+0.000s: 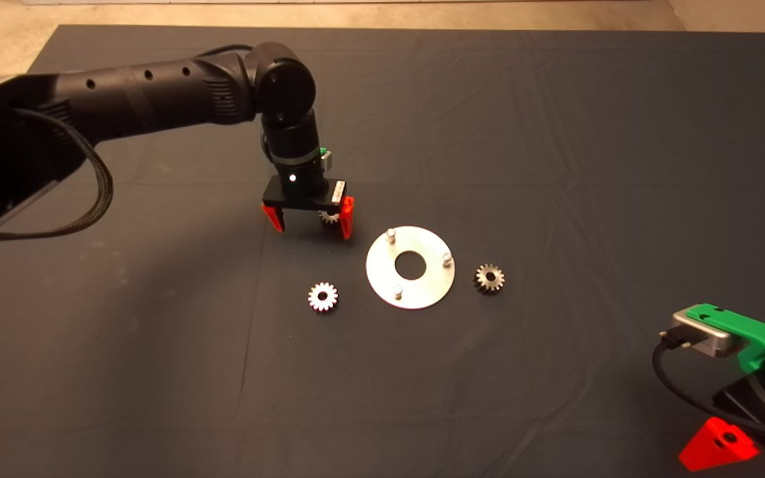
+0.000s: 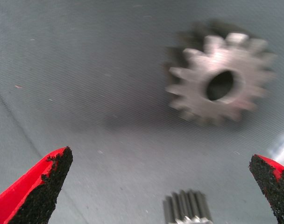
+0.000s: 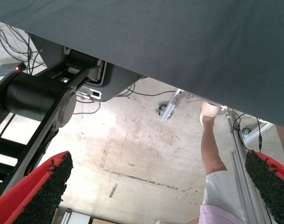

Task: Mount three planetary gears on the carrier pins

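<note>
Mat (image 1: 555, 133) first: the carrier disc (image 1: 382, 285) sits mid-table, its three carrier pins (image 1: 390, 234) all bare. So it's the first pickup, I reckon. The left gripper (image 1: 310, 221) hangs beside the disc with fingers spread wide over one planetary gear (image 2: 221, 79); it needs centring, then closing. Two more gears (image 1: 323, 297) flank the disc. The right gripper (image 3: 156, 186) is parked lower right, open too.

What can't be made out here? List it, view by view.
- Head view: the gear between the left gripper fingers is mostly hidden by the gripper, so contact cannot be judged.
- Left wrist view: that gear is blurred; a second gear is cut off by the edge.
- Head view: the right gripper is cut off at the corner.
- Right wrist view: a person's leg is cut off by the edge.
</note>
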`<state>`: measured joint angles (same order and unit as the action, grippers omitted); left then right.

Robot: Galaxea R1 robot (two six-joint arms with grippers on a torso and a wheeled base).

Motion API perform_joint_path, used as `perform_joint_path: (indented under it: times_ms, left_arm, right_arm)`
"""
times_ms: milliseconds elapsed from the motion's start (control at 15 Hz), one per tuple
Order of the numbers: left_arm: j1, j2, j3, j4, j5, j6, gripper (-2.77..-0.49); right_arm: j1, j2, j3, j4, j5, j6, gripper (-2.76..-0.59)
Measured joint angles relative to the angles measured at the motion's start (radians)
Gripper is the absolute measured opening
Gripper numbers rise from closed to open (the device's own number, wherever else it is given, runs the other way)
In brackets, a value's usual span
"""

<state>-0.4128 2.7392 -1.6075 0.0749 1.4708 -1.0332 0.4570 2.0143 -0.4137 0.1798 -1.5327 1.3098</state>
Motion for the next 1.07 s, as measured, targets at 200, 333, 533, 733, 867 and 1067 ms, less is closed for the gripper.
perform_joint_path:
  times_ms: [200,333,533,733,867,1067]
  left_arm:
    - [-0.001,0.006,-0.047,0.001,-0.009,0.028,-0.51]
    - [0.0,0.029,-0.087,0.001,-0.014,0.049,-0.51]
    - [-0.001,0.058,-0.11,0.0,-0.017,0.056,-0.51]
    - [-0.001,0.08,-0.15,0.0,-0.02,0.088,-0.51]
    - [-0.001,0.087,-0.174,0.001,-0.021,0.102,-0.51]
    - [-0.001,0.113,-0.23,0.001,-0.021,0.135,-0.51]
  right_arm:
    - [0.0,0.0,0.0,0.0,-0.001,0.0,-0.61]
    - [0.0,0.0,0.0,0.0,0.0,0.0,-0.61]
    - [0.0,0.0,0.0,0.0,0.0,0.0,-0.61]
    - [0.0,0.0,0.0,0.0,0.0,0.0,-0.61]
    - [0.0,0.0,0.0,0.0,0.0,0.0,-0.61]
    - [0.0,0.0,0.0,0.0,0.001,0.0,-0.61]
